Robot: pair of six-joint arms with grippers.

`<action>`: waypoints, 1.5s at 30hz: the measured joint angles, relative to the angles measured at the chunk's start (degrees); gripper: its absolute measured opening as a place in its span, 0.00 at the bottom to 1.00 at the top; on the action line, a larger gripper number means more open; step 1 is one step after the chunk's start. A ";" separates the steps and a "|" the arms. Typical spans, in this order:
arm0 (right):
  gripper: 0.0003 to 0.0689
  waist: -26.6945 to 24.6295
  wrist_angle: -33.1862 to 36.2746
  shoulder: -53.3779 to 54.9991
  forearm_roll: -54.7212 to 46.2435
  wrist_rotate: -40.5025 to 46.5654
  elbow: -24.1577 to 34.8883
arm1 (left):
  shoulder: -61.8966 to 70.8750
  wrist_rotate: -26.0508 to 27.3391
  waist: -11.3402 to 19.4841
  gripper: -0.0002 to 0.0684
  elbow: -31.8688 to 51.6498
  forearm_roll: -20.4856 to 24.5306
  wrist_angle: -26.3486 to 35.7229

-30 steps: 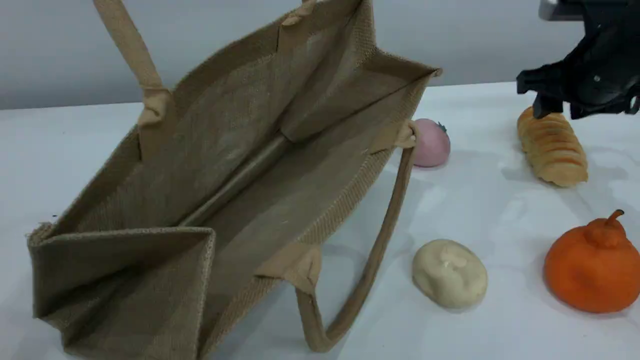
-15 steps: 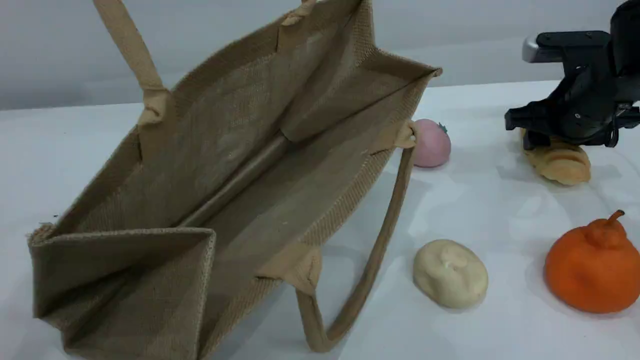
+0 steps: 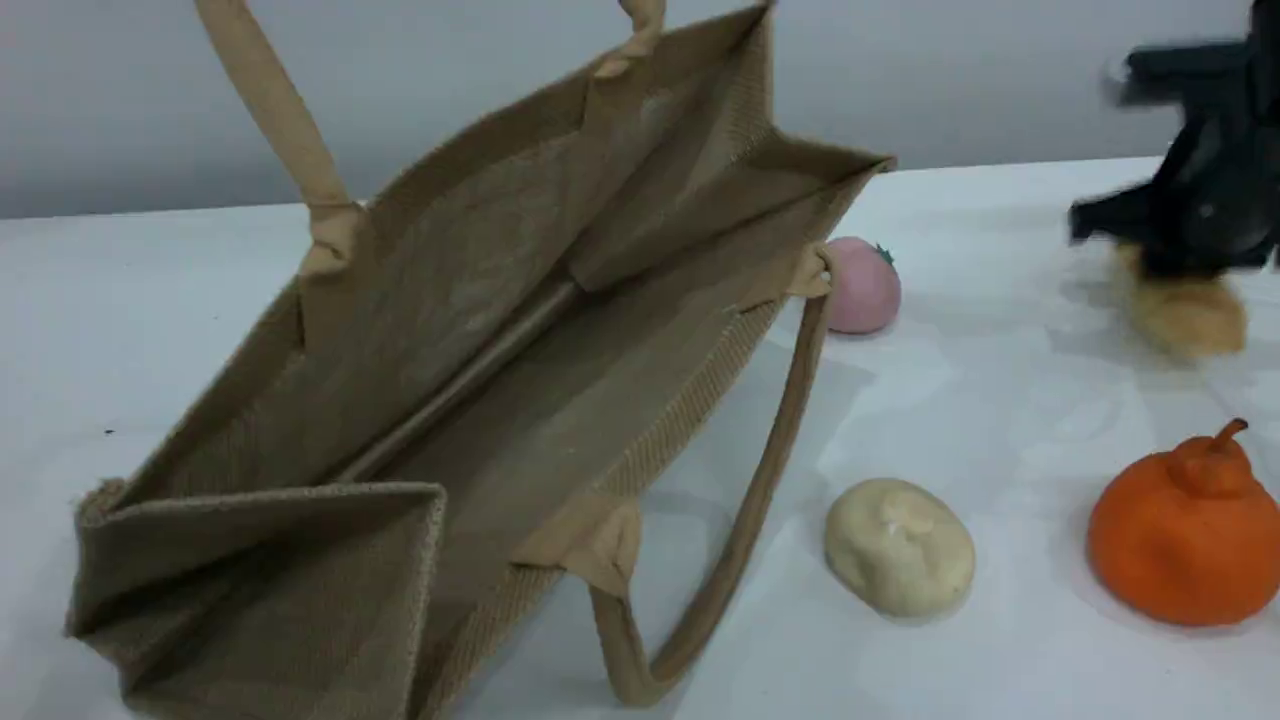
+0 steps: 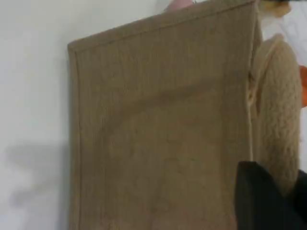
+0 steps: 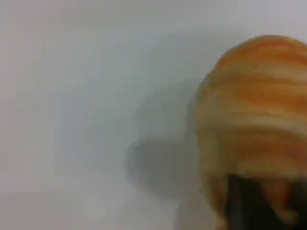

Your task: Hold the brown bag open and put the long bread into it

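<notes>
Your long bread (image 3: 1188,312) sits at the far right of the desk (image 3: 1000,400), well apart from the brown bag (image 3: 480,400), with the right pincer (image 3: 1190,255) down over its far end. That view is smeared by motion, but the right wrist view shows a dark fingertip pressed against the loaf's ridged crust (image 5: 254,129), so treat it as clamped on the bread, though I cannot see both jaws.

Expect the loaf to be light and soft: it will likely squash under a firm pinch and sag if carried by 1 end. Take it across its width, nearer the middle if you can, and squeeze only enough to stop it slipping.

The bag is stiff woven cloth, lying tilted with its mouth gaping toward you. The left pincer (image 4: 261,201) shows only 1 dark fingertip at the upper handle (image 4: 278,110); it is closed together, and I judge it is gripping that handle to hold the mouth open. Aim the loaf lengthwise into the opening.
</notes>
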 joint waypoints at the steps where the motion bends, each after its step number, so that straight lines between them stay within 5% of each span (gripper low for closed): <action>1: 0.14 0.00 0.07 -2.24 -0.42 0.00 0.74 | 0.00 0.00 0.00 0.13 0.00 0.00 0.00; 8: 0.12 0.12 7.45 -17.70 -0.77 -0.05 10.99 | -0.05 0.00 0.00 0.13 0.02 -0.01 -0.11; 20: 0.11 0.17 40.24 -43.52 -5.21 6.72 33.73 | -0.05 0.00 0.00 0.13 0.02 -0.06 -0.42; 29: 0.09 5.02 60.79 -46.15 -14.76 19.78 34.62 | -0.05 -0.12 0.00 0.13 0.02 -2.30 -0.18; 34: 0.09 16.10 59.41 -46.04 -8.25 19.73 34.27 | -0.05 -0.24 0.00 0.13 0.02 -2.86 0.03; 38: 0.09 23.67 50.22 -43.94 -2.04 17.16 34.27 | -0.25 -0.24 0.00 0.13 0.02 -3.27 0.30; 45: 0.09 25.92 46.94 -36.27 -0.73 14.16 31.01 | -0.41 1.48 0.00 0.13 0.02 -5.92 0.35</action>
